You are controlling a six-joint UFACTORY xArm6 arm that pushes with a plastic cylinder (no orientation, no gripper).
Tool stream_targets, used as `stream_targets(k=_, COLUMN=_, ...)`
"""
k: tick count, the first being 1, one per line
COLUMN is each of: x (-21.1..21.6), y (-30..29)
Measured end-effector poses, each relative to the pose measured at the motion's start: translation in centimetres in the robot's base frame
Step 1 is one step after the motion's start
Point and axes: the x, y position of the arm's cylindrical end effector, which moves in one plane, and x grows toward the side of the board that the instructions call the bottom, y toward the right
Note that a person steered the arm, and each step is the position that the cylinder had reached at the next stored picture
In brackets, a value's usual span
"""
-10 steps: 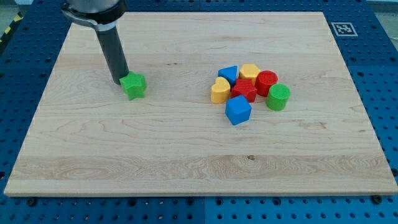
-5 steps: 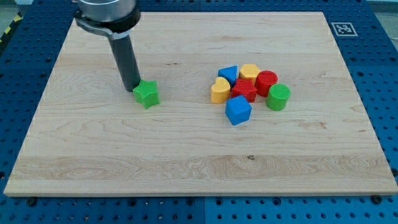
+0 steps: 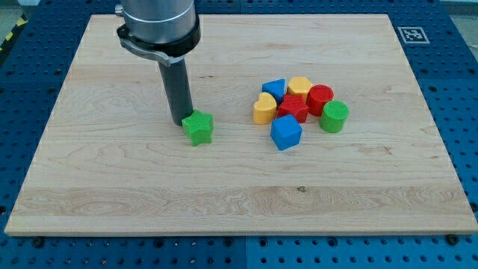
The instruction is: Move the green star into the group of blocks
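Tip: the rod's lower end, my tip (image 3: 181,122), is set against the green star (image 3: 199,128) at the star's ten o'clock side, apparently touching.
Fingers: none are fitted; the arm ends in a plain rod, so no open or closed state can be reported.
Green star: it is found on the wooden board (image 3: 112,194), left of centre, well apart from the group, with bare wood between.
Reason for placement: the tip is judged to be placed behind the star, on the side away from the group, so that a push toward three o'clock would carry it there.
Group: seven blocks are packed closely, at three o'clock from the star.
Group members: a blue block (image 3: 275,88) and a yellow block (image 3: 300,86) at twelve o'clock of the cluster; a yellow heart (image 3: 264,109) at nine; a red star (image 3: 293,108) at centre; a red cylinder (image 3: 320,99) and a green cylinder (image 3: 334,116) at three to four; a blue block (image 3: 285,132) at six.
Containers: none are seen; all blocks lie loose on the board.
Task status: judged incomplete, the star not yet having joined the group.
Risk: since the tip sits slightly high of the star's centre, a drift toward five o'clock is judged possible.
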Motion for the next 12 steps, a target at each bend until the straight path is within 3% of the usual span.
stream_targets(k=5, x=2.8, y=0.7)
stream_targets(k=7, x=5.4, y=5.3)
stream_targets(k=10, x=6.1, y=5.6)
stream_targets(k=12, x=6.7, y=9.7)
